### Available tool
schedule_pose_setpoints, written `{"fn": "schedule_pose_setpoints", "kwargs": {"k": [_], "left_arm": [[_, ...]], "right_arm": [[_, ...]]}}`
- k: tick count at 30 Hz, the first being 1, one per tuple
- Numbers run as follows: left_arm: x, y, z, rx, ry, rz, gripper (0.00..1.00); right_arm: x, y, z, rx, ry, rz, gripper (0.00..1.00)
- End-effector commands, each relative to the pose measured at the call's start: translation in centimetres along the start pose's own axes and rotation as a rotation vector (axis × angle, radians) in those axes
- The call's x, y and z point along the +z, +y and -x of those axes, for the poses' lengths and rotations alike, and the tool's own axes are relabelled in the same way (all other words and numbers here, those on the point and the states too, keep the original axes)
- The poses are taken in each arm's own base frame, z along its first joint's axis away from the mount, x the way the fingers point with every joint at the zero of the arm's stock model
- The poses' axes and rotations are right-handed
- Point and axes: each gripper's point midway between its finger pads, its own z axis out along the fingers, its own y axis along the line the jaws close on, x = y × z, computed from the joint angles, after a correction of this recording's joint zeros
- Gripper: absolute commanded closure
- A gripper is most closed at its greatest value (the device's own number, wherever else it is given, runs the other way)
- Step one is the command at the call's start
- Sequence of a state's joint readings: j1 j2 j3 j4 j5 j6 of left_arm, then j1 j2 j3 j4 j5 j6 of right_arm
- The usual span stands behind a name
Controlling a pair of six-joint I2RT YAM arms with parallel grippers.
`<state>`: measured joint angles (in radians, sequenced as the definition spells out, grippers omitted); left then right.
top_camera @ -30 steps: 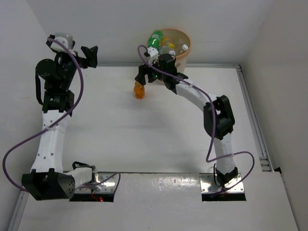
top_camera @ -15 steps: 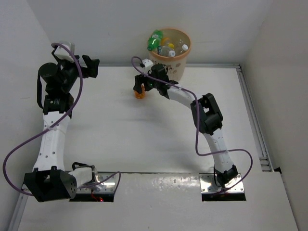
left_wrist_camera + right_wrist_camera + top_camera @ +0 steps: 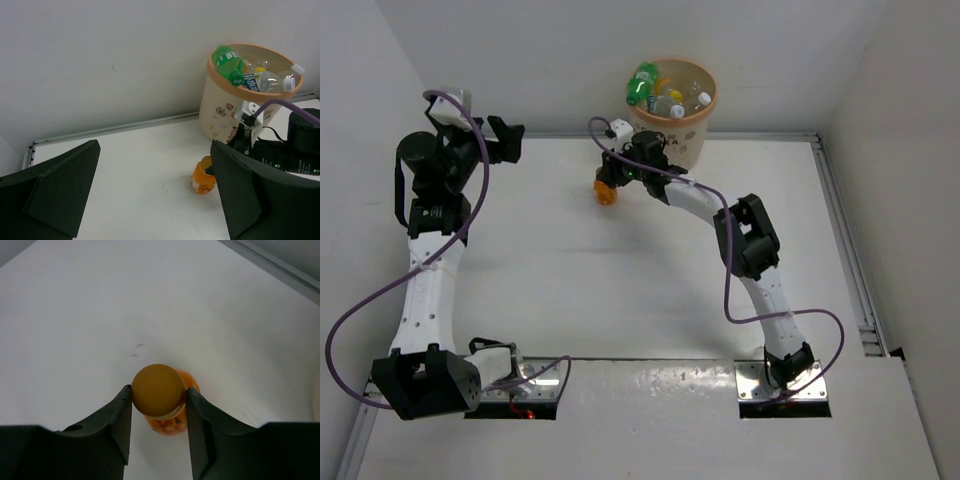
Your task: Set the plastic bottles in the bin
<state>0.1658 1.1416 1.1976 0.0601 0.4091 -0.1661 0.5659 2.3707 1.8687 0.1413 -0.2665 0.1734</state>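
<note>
Orange bottle (image 3: 166, 423) stood upright near the bin (image 3: 692, 136); I noted right pincer (image 3: 159, 399) pinching its cap, left pincer (image 3: 154, 151) spread.

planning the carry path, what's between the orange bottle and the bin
Only the right arm's wrist, nothing loose. The right gripper is shut on the orange bottle, and the top view shows that wrist in the gap before the bin.
</note>
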Motion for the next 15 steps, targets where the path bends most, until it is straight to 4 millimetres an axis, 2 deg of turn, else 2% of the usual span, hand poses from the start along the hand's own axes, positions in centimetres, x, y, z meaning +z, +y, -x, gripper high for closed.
{"fn": "schedule_pose_setpoints", "kwargs": {"k": [1,3,4,6,7,8,9,11,12,13,14,15], "left_arm": [[-0.2,-0.1,0.9,0.003,-0.032,-0.017,0.01],[-0.2,-0.1,0.9,0.003,-0.032,-0.017,0.01],[-0.4,-0.4,1.2,0.007,-0.039,-0.027,0.01],[-0.4,-0.4,1.2,0.007,-0.039,-0.027,0.01],[-0.4,-0.7,1.2,-0.004,-0.038,-0.040,0.01],[-0.6,-0.8,1.1,-0.005,-0.038,-0.040,0.01],[-0.6,-0.9,1.3,-0.013,-0.046,-0.041,0.01],[-0.6,-2.1,0.9,-0.026,-0.045,-0.076,0.01],[-0.6,-2.2,0.9,-0.026,-0.044,-0.085,0.01],[-0.5,-2.8,1.1,-0.032,-0.052,-0.100,0.01],[-0.4,-3.5,1.1,-0.035,-0.051,-0.118,0.01],[-0.4,-3.5,1.3,-0.031,-0.060,-0.119,0.01]], "right_arm": [[-0.4,1.9,4.6,-0.064,-0.104,0.046,0.69],[-1.8,2.4,5.8,-0.080,-0.110,0.058,0.73],[-2.9,2.6,7.6,-0.098,-0.138,0.058,0.76],[-4.8,3.0,9.1,-0.092,-0.150,0.071,0.81],[-6.4,3.3,11.6,-0.097,-0.190,0.076,0.82],[-7.1,3.7,12.0,-0.091,-0.188,0.096,0.84],[-10.0,4.5,15.9,-0.089,-0.251,0.101,0.84],[-12.4,4.8,18.6,-0.082,-0.294,0.121,0.87],[-15.9,5.8,23.0,-0.082,-0.379,0.134,0.87],[-17.4,5.5,24.5,-0.080,-0.405,0.127,0.89],[-19.4,5.9,27.3,-0.079,-0.462,0.126,0.90],[-22.1,6.3,29.6,-0.087,-0.514,0.120,0.90]]}}
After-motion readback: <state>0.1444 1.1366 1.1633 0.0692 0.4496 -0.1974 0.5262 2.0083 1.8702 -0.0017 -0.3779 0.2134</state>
